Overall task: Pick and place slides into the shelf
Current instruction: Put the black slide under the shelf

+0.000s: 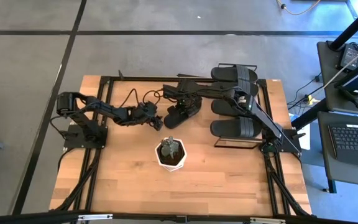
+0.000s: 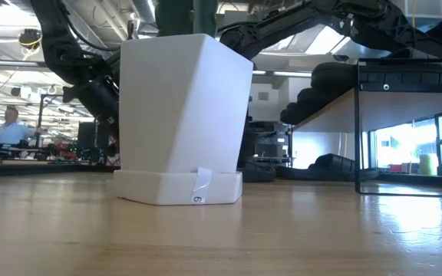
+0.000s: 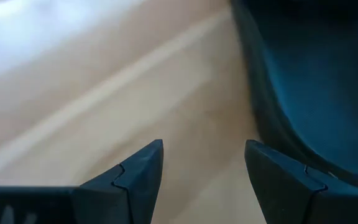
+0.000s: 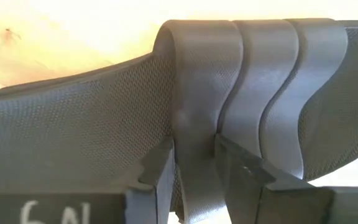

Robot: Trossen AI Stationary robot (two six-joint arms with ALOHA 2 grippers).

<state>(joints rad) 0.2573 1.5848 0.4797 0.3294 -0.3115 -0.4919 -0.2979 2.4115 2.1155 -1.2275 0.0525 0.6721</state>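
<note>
Three black slides (image 1: 235, 74), (image 1: 230, 106), (image 1: 235, 129) lie side by side on top of the shelf (image 2: 409, 98) at the table's right. Another black slide (image 1: 180, 114) is at the table's middle, far of the white pot. My right gripper (image 4: 194, 149) comes down on this slide and is shut on its strap. My left gripper (image 3: 204, 152) stands open just left of that slide (image 3: 309, 93), low over the bare wood, with nothing between its fingers; in the high view the left gripper (image 1: 159, 121) sits beside the slide's left end. My right gripper pinches the slide's wide strap (image 4: 194, 124) between its two fingers, at the strap's edge ridge beside the footbed. The fingers come from above, pointing down. The footbed (image 4: 73, 130) faces up toward the wrist. Whether the sole is clear of the table I cannot tell.
A white six-sided pot (image 1: 171, 155) with a small plant stands near the table's middle, close in front of both grippers; it stands large left of the middle in the low view (image 2: 183, 115). A dark slide (image 2: 332, 165) lies low under the shelf. Bare wood lies along the near edge.
</note>
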